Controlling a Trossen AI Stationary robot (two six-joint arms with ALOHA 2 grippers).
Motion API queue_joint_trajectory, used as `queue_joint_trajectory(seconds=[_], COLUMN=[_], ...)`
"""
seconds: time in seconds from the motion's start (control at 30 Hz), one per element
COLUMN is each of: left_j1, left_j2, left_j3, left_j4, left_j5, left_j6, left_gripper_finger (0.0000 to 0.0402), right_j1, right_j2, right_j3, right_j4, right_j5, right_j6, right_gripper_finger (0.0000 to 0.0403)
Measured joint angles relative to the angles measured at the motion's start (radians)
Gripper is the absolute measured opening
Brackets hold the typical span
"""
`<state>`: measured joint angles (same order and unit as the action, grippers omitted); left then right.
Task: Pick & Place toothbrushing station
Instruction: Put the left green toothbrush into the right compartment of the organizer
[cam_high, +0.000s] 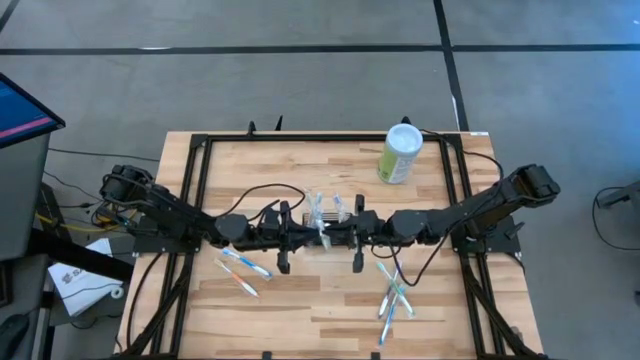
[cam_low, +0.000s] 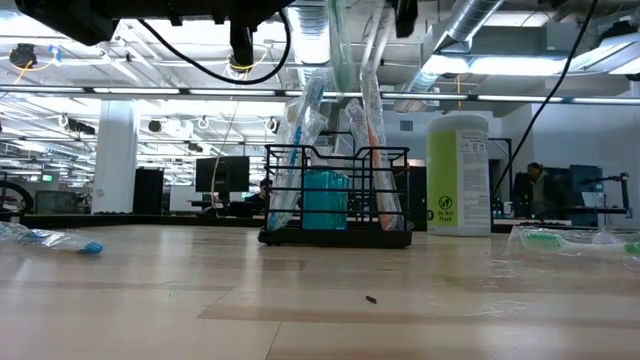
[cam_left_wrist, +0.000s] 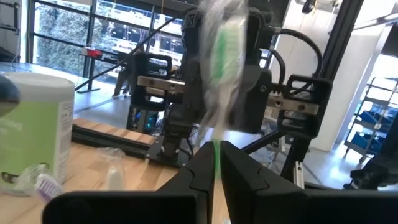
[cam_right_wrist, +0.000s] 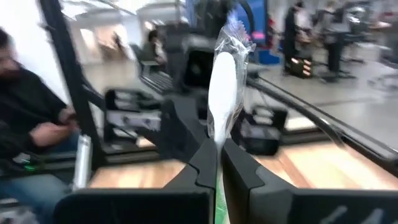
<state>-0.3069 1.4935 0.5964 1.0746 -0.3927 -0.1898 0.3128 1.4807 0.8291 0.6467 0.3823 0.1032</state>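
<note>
High view: both arms meet at frame centre over the toothbrushing station (cam_high: 326, 215), which sits mid-table, well clear of every edge. Left claw (cam_high: 300, 240) comes in from frame left, right claw (cam_high: 345, 238) from frame right, tips nearly meeting high above the caddy. Table (cam_high: 300, 310) has bare wood along the lower centre and upper left. Loose wrapped toothbrushes (cam_high: 243, 270) lie lower left, another bunch (cam_high: 393, 295) lower right. Green canister (cam_high: 402, 153) stands upper right, near the back rail.

Low view: station (cam_low: 336, 195) rests flat on the table, w/ a teal block and several wrapped brushes standing tilted inside.

Wrist views: left claw (cam_left_wrist: 216, 163) pinched tight on a green wrapped toothbrush (cam_left_wrist: 227, 53); right claw (cam_right_wrist: 217, 163) likewise clamped on a white wrapped toothbrush (cam_right_wrist: 225, 84). A person sits in the room behind.
</note>
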Motion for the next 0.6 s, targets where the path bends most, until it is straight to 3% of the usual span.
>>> queue_joint_trajectory(seconds=[0.2, 0.37, 0.6], left_j1=[-0.005, -0.023, -0.029], left_j2=[-0.061, -0.112, -0.126], left_j3=[-0.064, -0.112, -0.122], left_j4=[0.003, 0.005, 0.003], left_j5=[0.0, -0.002, -0.003], left_j6=[-0.005, -0.008, -0.008], left_gripper_finger=[0.0022, 0.0022, 0.0021], right_j1=[0.052, 0.089, 0.092], right_j2=[-0.062, -0.127, -0.156], right_j3=[-0.012, -0.095, -0.234], right_j4=[-0.091, -0.063, 0.158], right_j5=[0.144, 0.244, 0.285], right_j6=[-0.031, -0.024, -0.035], right_gripper_finger=[0.0, 0.0, 0.0])
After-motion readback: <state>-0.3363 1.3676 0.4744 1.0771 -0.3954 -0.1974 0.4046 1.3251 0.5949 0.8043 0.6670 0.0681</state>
